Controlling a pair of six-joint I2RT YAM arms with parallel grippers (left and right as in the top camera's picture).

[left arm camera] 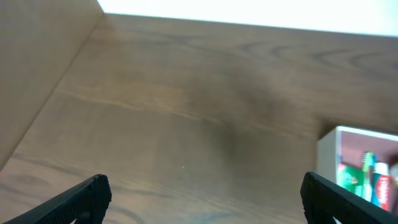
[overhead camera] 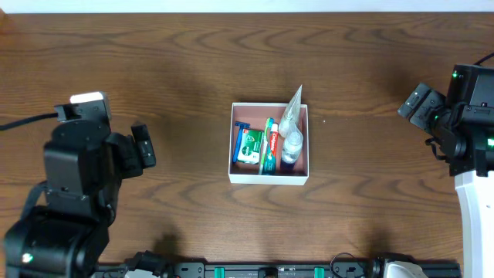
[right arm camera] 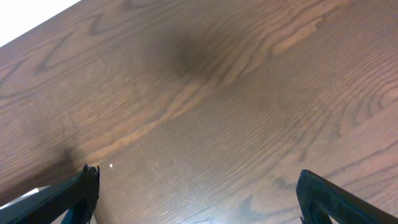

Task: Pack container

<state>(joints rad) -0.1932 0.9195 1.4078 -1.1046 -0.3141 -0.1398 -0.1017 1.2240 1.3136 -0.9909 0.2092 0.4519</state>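
The container [overhead camera: 269, 177], a small square white-walled box with a pink-brown inside, sits at the table's middle. It holds a blue razor, a green packet, a red and green toothpaste tube and a clear bag with a small bottle. Its corner shows at the right edge of the left wrist view [left arm camera: 328, 155]. My left gripper [left arm camera: 202, 193] is open and empty, well left of the container. My right gripper [right arm camera: 199, 193] is open and empty over bare wood, far right of the container. In the overhead view the left gripper [overhead camera: 143, 147] and right gripper [overhead camera: 413, 102] both stand apart from the box.
The wooden table [overhead camera: 170, 69] spreads around the box. The left arm's black body [overhead camera: 73, 193] fills the front left. The right arm's wrist and forearm are at the right edge. A rail runs along the front edge [overhead camera: 270, 270].
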